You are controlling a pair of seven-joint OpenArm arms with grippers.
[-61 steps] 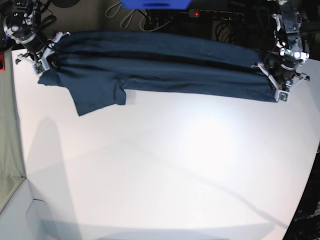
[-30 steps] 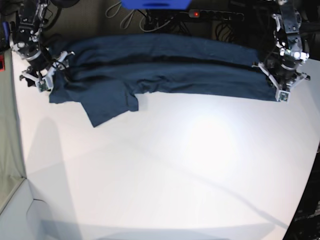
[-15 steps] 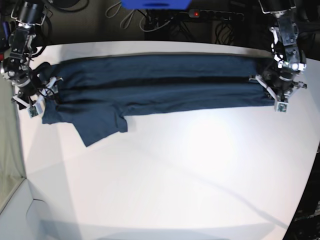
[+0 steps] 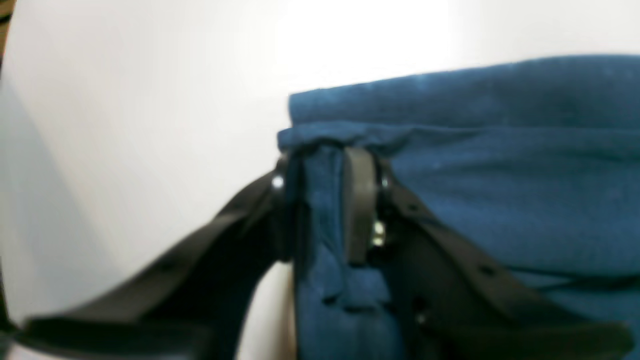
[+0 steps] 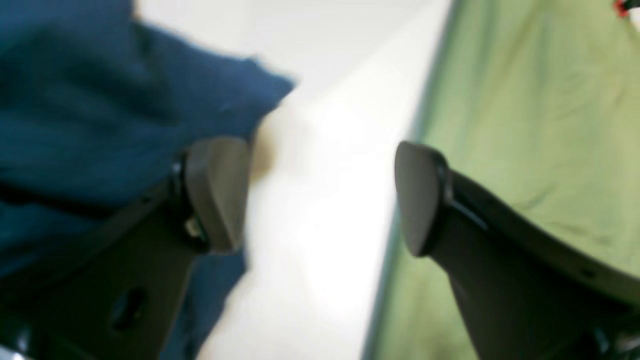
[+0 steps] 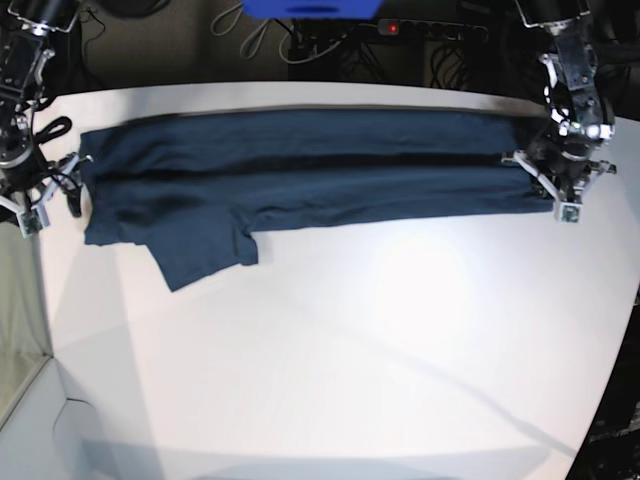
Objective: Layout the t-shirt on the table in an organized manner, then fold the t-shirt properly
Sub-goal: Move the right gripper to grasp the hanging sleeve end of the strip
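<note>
Two grippers stood at opposite ends of the navy t-shirt (image 6: pixel 300 175), which lay in a long, narrow band across the far part of the white table (image 6: pixel 330 350). Taking the t-shirt as the landmark, the left gripper (image 4: pixel 325 200) was at its straight end on the right of the base view, and in the wrist view its jaws were pinched on a fold of the blue cloth, with the hem bunched between the pads. The right gripper (image 5: pixel 320 195) was at the other end, just off the cloth; its jaws were spread wide with only bare table and a green surface (image 5: pixel 540 125) between them, and one finger (image 5: pixel 215 192) hovered above the shirt's edge without gripping it.

The garment appeared stretched lengthwise and doubled over itself, with dark creases running along its length. One sleeve (image 6: pixel 205 255) stuck out from the band toward the near side of the table, lying flat but unfolded.

As a judgement, the laying-out was mostly done and a lengthwise fold seemed in place. Tucking in the loose sleeve and folding the band across its length were left.
</note>
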